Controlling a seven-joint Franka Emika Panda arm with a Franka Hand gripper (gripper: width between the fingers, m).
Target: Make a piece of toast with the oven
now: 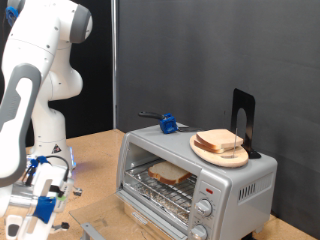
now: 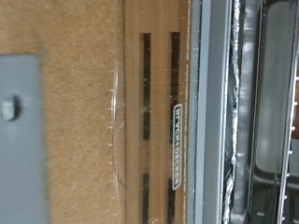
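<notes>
In the exterior view, the white Franka arm (image 1: 35, 80) stands at the left, and its gripper (image 1: 45, 195), with blue and white parts, hangs low near the bottom left corner, just above the brown wooden table (image 1: 95, 170) and close to the oven's lowered glass door. Whether its fingers are spread or pressed together cannot be told from here. The boxy silver metal toaster oven (image 1: 195, 180) sits on the table to the right of centre, with round knobs (image 1: 205, 208) at its front right side. Inside it, on the wire rack (image 1: 165, 188), lies the single square slice of pale tan bread with a darker crust, the piece of toast (image 1: 170, 172). On top of the oven rests a round wooden plate (image 1: 222, 153) carrying a pile of similar bread slices (image 1: 220, 142). Just beside the plate stands a black upright bracket (image 1: 243, 120), and a blue-handled tool (image 1: 165, 123) lies on the oven's top towards the left. In the wrist view, the camera looks down on the wooden tabletop (image 2: 65, 112) with a clear glass door panel (image 2: 154, 121) lying flat over it, dark slots and a small label visible through it, and the oven's metal frame (image 2: 220, 112) alongside. A grey flat piece (image 2: 19, 140) shows at one edge; the fingertips themselves are not clearly visible.
</notes>
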